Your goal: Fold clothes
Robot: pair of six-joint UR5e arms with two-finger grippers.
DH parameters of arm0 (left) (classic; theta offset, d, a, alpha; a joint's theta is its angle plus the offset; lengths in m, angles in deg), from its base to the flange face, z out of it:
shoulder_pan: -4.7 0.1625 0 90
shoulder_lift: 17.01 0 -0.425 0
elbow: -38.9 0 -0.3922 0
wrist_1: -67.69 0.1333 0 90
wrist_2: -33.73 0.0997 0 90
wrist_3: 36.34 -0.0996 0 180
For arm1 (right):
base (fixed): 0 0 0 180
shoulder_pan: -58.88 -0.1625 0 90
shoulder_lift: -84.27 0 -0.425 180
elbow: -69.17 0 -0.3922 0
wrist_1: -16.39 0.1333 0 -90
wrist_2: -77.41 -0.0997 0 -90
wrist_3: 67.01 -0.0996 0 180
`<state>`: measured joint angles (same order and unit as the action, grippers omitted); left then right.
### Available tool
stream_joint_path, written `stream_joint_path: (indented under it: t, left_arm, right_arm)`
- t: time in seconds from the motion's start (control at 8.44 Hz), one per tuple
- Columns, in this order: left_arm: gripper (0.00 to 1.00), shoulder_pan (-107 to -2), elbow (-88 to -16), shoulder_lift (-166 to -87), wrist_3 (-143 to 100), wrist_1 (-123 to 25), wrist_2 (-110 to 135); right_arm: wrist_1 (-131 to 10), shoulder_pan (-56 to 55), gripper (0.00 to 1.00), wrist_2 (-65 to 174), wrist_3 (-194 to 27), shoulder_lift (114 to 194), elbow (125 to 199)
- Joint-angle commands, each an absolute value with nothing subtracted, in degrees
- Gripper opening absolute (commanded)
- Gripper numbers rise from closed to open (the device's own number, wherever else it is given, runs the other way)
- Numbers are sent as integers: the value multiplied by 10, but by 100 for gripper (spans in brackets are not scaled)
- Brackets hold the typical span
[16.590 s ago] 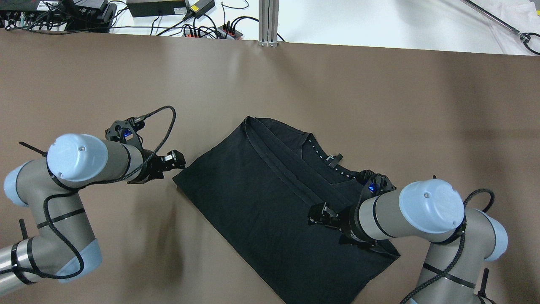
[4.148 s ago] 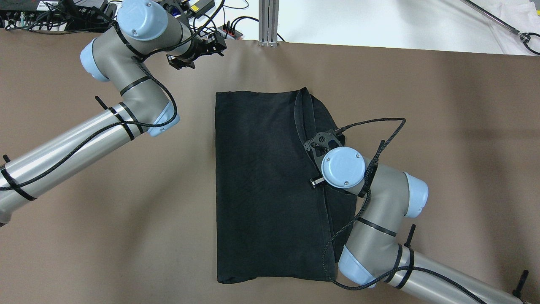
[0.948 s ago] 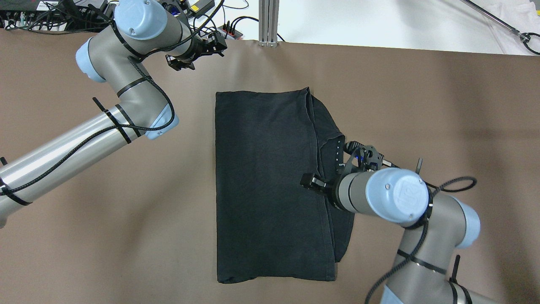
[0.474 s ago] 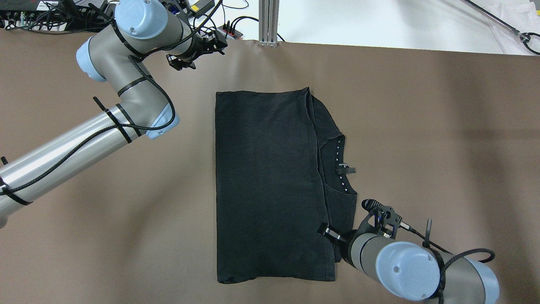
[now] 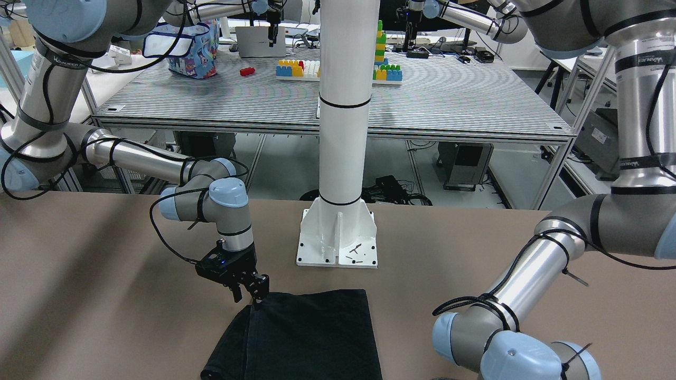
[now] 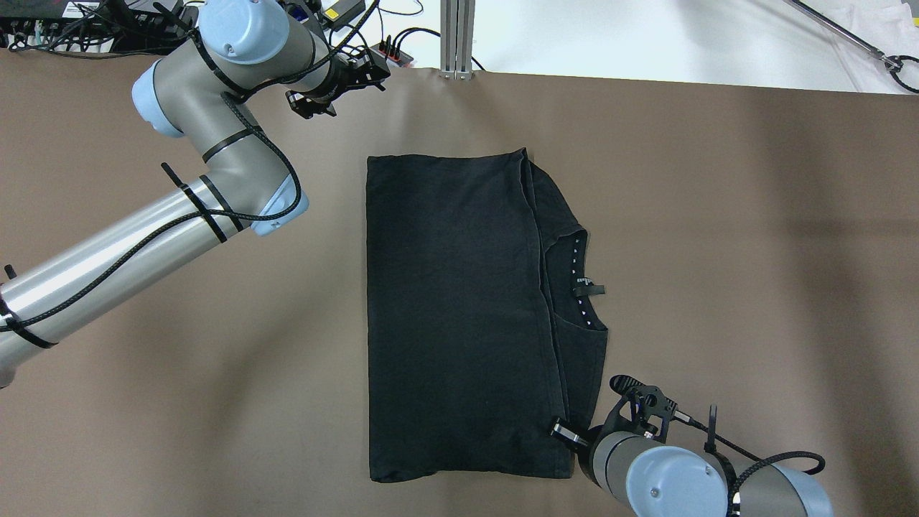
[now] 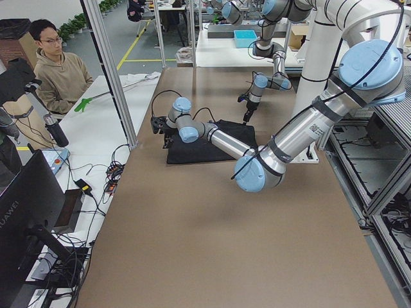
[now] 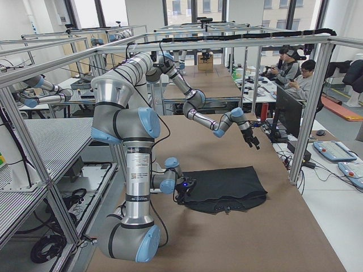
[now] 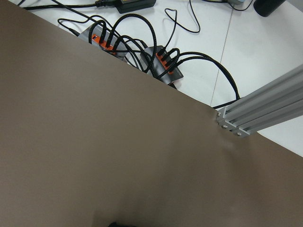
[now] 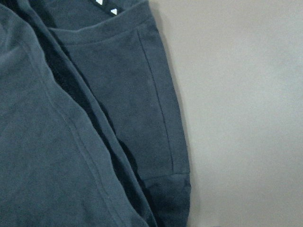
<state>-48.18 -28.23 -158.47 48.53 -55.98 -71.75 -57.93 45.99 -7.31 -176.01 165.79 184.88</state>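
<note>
Brown table (image 6: 718, 215): one item on it. Black garment (image 6: 452, 309) lies flat at mid-table, folded lengthwise, with the collar exposed along its right side. The right gripper (image 5: 249, 289) is low at the garment's near right corner, jaws slightly apart, one fingertip at the hem. The left gripper (image 6: 370, 73) is at the table's far edge, well apart from the garment, jaws spread, holding nothing.

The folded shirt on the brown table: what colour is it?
The shirt is plain black, clearest in the overhead view.
</note>
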Motion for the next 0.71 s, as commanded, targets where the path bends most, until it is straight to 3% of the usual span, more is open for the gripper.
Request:
stream_joint_path:
  t: [0.0,0.36,0.59]
  left_arm:
    - [100,-482,-283,-1586,486,-559,-717]
    - [100,-482,-282,-1587,489,-558,-717]
    - [100,-482,-282,-1587,489,-558,-717]
  right_arm:
    - [-575,463,61,-74,-1754,1650,1825]
    - [-575,462,57,-73,-1752,1652,1824]
    - [-574,462,28,-77,-1752,1649,1828]
